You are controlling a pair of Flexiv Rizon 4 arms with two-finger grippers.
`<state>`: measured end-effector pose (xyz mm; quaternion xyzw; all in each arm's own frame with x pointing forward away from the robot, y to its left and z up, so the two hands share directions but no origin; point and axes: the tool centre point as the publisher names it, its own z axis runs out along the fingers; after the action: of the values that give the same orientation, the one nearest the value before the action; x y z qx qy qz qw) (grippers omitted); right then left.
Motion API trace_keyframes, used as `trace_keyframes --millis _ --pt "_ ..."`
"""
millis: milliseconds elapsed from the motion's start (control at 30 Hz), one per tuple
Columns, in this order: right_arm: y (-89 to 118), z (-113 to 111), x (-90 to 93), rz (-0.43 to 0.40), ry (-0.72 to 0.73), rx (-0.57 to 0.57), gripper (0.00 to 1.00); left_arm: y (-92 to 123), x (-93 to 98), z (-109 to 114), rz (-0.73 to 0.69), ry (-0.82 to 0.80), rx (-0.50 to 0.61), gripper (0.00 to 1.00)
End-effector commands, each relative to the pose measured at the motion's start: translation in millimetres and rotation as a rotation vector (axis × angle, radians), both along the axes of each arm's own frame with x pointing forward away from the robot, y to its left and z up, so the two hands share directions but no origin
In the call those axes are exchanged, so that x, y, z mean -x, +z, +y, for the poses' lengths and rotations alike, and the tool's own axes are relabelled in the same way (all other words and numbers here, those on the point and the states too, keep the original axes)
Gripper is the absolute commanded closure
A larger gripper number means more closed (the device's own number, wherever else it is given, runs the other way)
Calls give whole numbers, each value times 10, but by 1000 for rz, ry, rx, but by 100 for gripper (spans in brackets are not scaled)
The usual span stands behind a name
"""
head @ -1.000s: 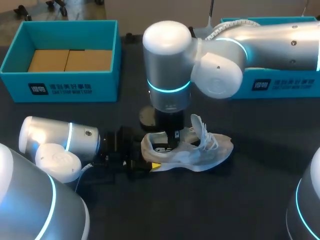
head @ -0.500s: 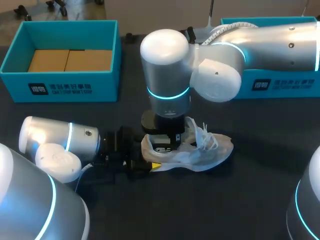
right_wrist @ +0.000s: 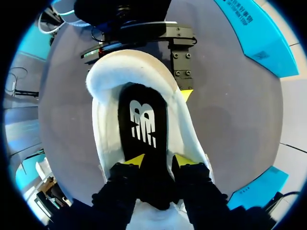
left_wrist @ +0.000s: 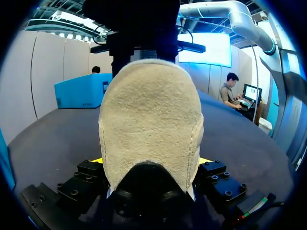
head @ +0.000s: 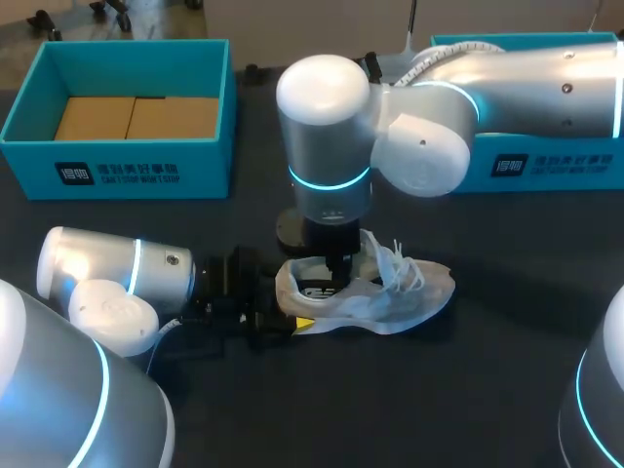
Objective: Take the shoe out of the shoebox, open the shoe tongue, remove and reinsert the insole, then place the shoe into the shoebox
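Observation:
A white sneaker stands upright in the middle of the dark table, heel toward my left arm. My left gripper is shut on its heel; in the left wrist view the suede heel fills the gap between the fingers. From above, my right gripper reaches down into the shoe's mouth. In the right wrist view its yellow tips stand slightly apart, open, over the black insole lying flat inside the white collar. A left fingertip presses the shoe's side.
An open teal shoebox with brown cardboard inside stands at the back left. A second teal box sits at the back right, partly behind my right arm. Bare dark table lies in front of the shoe.
The right gripper's fingers have parted inside the shoe, and the arm has shifted slightly. The left gripper and the heel have stayed put.

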<state>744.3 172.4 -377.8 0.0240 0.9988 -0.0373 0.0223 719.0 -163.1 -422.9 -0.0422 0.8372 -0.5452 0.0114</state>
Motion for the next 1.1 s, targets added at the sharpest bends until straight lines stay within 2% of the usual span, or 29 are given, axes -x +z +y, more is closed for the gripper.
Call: trace_keyframes --millis 33,333,567,600,633,667,767,933,1100 --pt "-84 23 -18 6 1 -9 57 0 -5 -5 0 -2 -3 100" --pt "-280 89 -21 44 13 -45 53 0 -5 -5 0 -2 -3 100" --pt "-489 155 125 111 10 -57 55 0 -5 -5 0 -2 -3 100" --pt "-523 162 153 123 8 -53 56 0 -5 -5 0 -2 -3 100" --pt "-552 171 181 128 3 -54 63 0 -5 -5 0 -2 -3 100" --pt "-581 178 208 133 -4 -63 80 0 -5 -5 0 -2 -3 100" --pt "-633 172 269 141 -27 -61 100 0 -5 -5 0 -2 -3 100" --pt "-592 129 328 140 -45 -47 100 0 -5 -5 0 -2 -3 100" --pt "-357 4 363 108 -83 -28 100 0 -5 -5 0 -2 -3 100"
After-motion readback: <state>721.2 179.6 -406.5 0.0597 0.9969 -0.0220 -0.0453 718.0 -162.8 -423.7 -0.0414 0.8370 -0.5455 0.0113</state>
